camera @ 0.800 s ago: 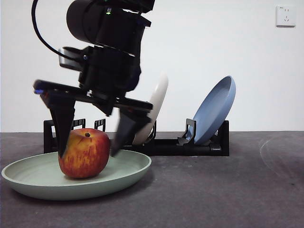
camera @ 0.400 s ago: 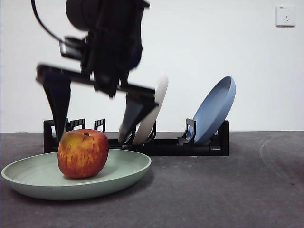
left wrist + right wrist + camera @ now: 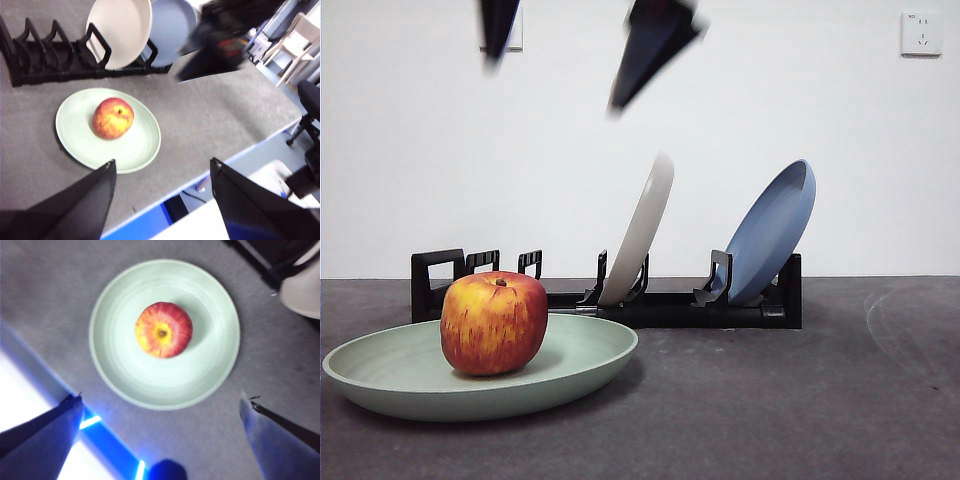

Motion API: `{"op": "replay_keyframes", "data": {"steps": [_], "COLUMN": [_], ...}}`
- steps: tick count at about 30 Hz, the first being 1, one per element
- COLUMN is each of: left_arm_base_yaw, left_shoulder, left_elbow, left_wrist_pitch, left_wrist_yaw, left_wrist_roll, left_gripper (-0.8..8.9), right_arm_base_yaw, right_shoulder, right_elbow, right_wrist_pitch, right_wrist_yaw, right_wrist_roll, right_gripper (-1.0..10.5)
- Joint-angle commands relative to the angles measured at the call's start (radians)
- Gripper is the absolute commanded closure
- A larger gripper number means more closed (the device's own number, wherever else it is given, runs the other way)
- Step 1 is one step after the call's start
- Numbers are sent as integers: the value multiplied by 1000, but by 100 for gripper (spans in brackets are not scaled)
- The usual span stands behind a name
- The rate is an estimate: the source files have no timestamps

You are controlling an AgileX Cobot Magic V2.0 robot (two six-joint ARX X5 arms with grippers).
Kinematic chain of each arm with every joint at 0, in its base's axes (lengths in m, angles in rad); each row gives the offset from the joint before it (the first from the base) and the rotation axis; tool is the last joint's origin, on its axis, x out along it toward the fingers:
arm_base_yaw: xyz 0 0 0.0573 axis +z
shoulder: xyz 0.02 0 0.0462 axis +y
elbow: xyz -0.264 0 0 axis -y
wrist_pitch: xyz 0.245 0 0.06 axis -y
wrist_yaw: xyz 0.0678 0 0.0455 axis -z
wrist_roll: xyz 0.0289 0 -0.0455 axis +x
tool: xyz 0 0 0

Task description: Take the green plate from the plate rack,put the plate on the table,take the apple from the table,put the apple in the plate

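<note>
— On the surface [image 3: 770,400], where do you find the apple [image 3: 494,323]?
— You see it sitting upright in the middle of the green plate [image 3: 585,365], which lies flat just in front of the plate rack [image 3: 670,305].
— And your right gripper [image 3: 560,50]?
— High above the apple, touching nothing, its fingers [image 3: 650,45] spread wide and released.
— The left gripper [image 3: 162,195]?
— You have it well off to the side, fingers parted and empty.
— What's in the rack?
— A cream-white plate [image 3: 642,230] and a blue plate [image 3: 770,235], both leaning in their slots
</note>
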Motion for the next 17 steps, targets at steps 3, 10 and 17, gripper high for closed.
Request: {"op": "replay_keyframes", "data": {"steps": [3, 10, 17], "left_arm_base_yaw": [-5, -5, -5], "left_shoulder": [54, 179, 320], "left_elbow": [-2, -2, -2], "left_wrist_pitch": [47, 109, 207], "left_wrist_yaw": [-30, -59, -10], "left_wrist_roll": [14, 59, 98], "left_gripper": [499, 499, 498], "right_arm_base_yaw": [2, 2, 2], "right_shoulder": [-163, -464, -805], "right_elbow": [-16, -197, -513], "right_wrist_pitch": [-63, -80, 39], "right_wrist_yaw": [27, 90, 125], "right_wrist_roll": [-25, 24, 131], "right_gripper": [349, 349, 349]}}
